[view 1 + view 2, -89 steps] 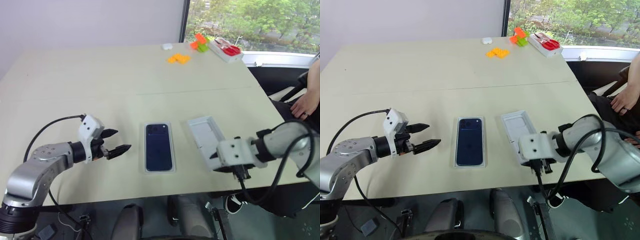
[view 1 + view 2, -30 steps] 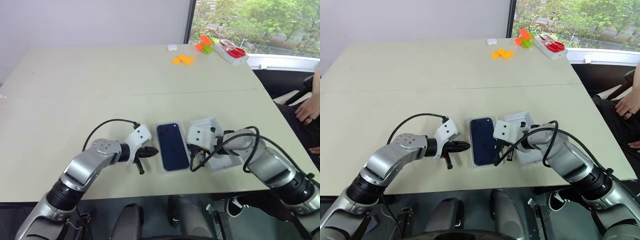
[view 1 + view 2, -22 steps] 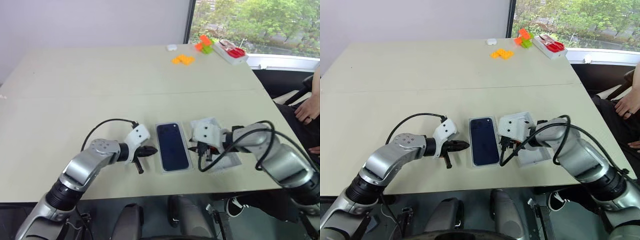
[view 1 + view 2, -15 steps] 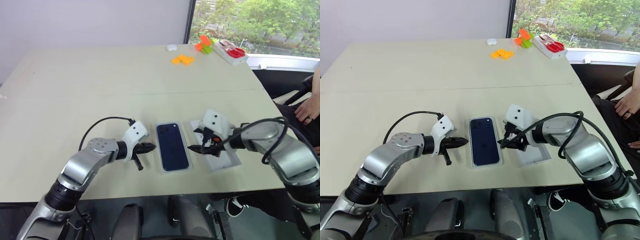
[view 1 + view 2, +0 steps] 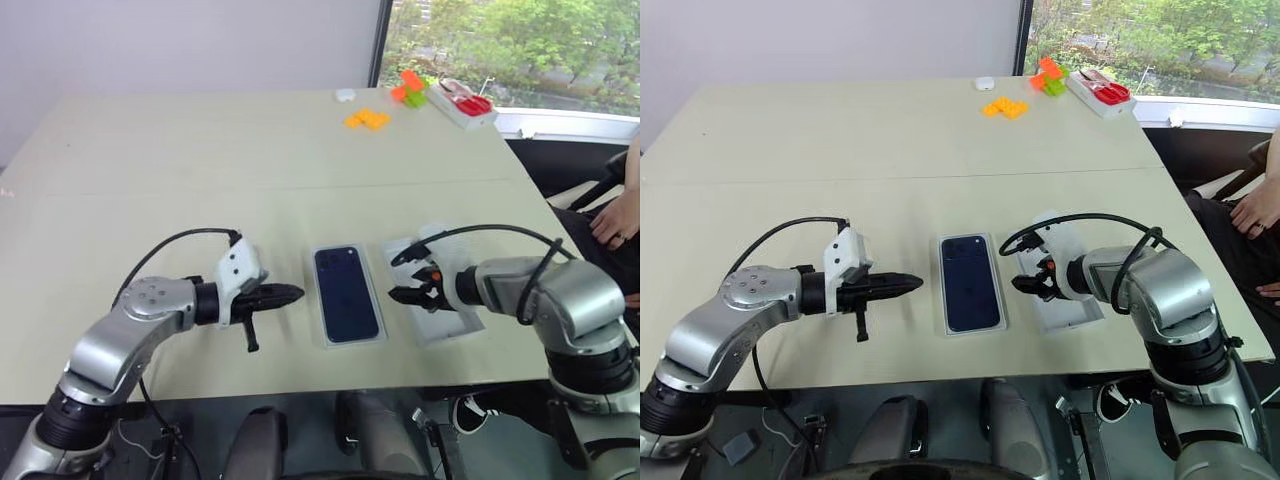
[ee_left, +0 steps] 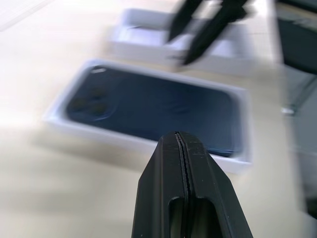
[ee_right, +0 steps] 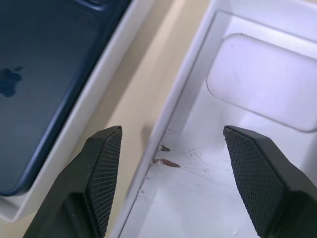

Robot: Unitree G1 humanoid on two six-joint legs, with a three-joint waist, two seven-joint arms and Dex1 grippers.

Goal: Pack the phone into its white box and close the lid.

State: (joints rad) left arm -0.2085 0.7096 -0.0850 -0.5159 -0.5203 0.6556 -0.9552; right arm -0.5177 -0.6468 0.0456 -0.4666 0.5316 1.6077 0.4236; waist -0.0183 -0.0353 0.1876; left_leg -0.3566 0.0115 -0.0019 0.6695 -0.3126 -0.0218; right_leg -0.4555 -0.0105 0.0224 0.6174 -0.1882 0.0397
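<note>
Beige surface (image 5: 180, 150) by the window, pretty bare apart from the stuff near the front edge and some clutter way at the back. Front and centre, the phone (image 5: 346, 294) was lying back-side up inside the white box (image 5: 381, 330), camera block at the far end, box rim showing all around it. Just to the right of that sat the lid (image 5: 462, 325), open side up with its plain white inside showing, close to the box but with a strip of bare surface between them.

Left claw (image 5: 292, 294) was on the left side of the box, pointing across at it, fingers pressed fully together with nothing in them. It hung a bit short of the box rim, not touching.

Right claw (image 5: 1029, 279) was over the near-left part of the lid, aimed down at it. Its fingers (image 7: 102, 176) were spread wide apart, one on the box side of the lid's wall and the other over the lid's inside, holding nothing. From the wrist view you could see a rounded recess (image 7: 261, 84) moulded into the lid's floor.

Far back: some orange blocks (image 5: 363, 119), a red-and-white tray (image 5: 462, 101) with orange and green pieces (image 5: 407, 87) next to it, and a small white thing (image 5: 344, 95). A person's hand (image 5: 608, 218) was visible off the right edge.
</note>
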